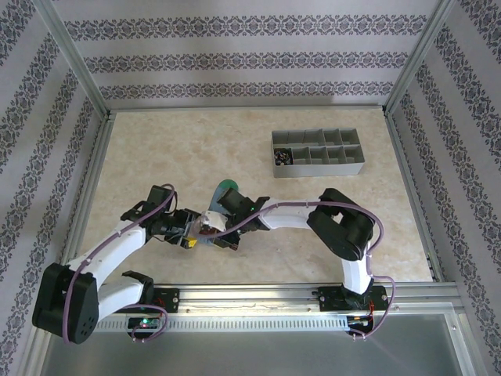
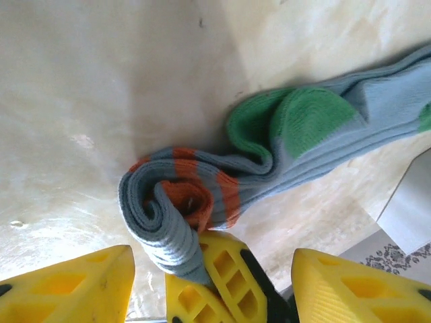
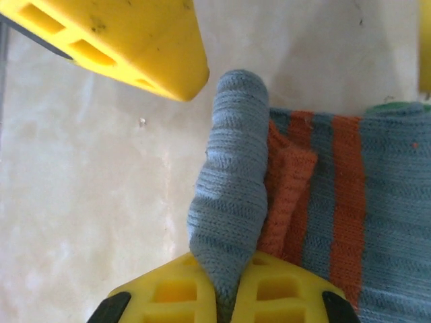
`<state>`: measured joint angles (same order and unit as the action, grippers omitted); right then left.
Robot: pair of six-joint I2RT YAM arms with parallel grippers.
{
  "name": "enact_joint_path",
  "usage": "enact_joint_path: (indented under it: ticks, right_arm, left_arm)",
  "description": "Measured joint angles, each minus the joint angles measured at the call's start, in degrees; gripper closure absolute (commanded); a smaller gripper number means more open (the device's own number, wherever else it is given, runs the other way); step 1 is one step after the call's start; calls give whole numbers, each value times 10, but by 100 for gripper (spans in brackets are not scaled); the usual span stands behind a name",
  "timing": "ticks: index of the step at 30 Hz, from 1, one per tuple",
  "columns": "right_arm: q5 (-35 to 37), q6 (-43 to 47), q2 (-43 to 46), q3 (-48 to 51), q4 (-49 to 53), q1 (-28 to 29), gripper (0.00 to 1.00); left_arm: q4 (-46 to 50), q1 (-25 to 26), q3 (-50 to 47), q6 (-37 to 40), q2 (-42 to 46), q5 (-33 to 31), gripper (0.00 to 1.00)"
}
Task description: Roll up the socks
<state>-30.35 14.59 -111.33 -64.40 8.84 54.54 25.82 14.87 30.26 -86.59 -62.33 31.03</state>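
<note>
The grey-blue sock [image 2: 316, 145] lies on the table, green toe [image 2: 306, 118] out flat and orange-banded cuff end [image 2: 195, 192] curled into a loose roll. My right gripper [image 3: 229, 272] is shut on the grey-blue fold of that roll [image 3: 232, 202]. Its yellow fingers [image 2: 219, 272] also appear in the left wrist view, pinching the roll. My left gripper [image 2: 212, 262] is open, a finger on each side of the right gripper and touching no fabric. From above, the left gripper [image 1: 190, 235] and right gripper [image 1: 213, 227] meet over the sock [image 1: 227, 188]. The black striped sock is out of view.
A grey compartmented tray [image 1: 317, 169] stands at the back right with something small and dark [image 1: 282, 158] in its left end compartment. Patterned walls and metal rails enclose the beige table [image 1: 156, 149].
</note>
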Motion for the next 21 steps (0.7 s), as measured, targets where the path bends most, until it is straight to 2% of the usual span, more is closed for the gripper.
enact_joint_path:
  ticks: [8, 15, 21]
  right_arm:
    - [-130, -37, -40, -24, 28, -54, 100]
    - [-198, -59, -57, -26, 42, -83, 100]
    - [-232, -74, -72, -32, 49, -94, 100]
  left_arm:
    - [2, 1, -11, 24, 49, 12, 58]
    - [-28, 32, -62, 17, 63, 17, 56]
    - [-101, 55, -96, -1, 38, 5, 51]
